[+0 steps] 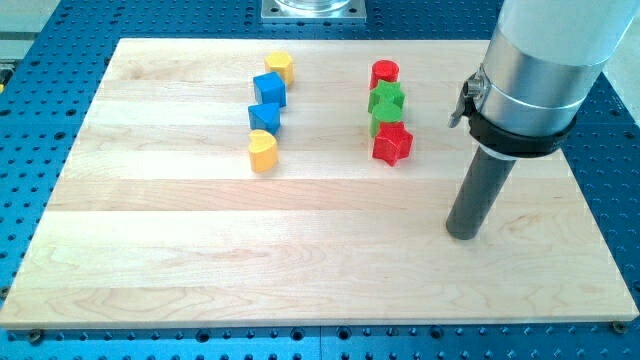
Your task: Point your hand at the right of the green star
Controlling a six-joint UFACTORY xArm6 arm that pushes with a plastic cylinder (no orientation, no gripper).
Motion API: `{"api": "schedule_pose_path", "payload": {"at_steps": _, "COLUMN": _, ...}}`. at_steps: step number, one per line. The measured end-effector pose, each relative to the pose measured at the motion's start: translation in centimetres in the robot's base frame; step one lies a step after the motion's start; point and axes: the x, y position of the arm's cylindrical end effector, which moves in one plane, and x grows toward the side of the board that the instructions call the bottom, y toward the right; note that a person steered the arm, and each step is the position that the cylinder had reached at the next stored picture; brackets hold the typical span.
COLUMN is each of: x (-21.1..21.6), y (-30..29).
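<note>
The green star (387, 99) sits on the wooden board (200, 250) right of centre near the view's top, in a tight column of blocks. A red cylinder (385, 73) is just above it, a second green block (382, 122) just below it, and a red star (392, 144) at the column's bottom. My tip (461, 231) rests on the board well below and to the right of the green star, apart from every block. The rod rises from it toward the view's top right.
A second column stands left of centre: a yellow block (279, 66), a blue block (270, 89), another blue block (264, 117) and a yellow heart-like block (262, 152). The board lies on a blue perforated table (40, 150). A metal mount (313, 9) is at the top edge.
</note>
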Motion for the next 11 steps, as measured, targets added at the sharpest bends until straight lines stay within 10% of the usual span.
{"api": "schedule_pose_path", "payload": {"at_steps": 11, "x": -25.6, "y": 3.4}}
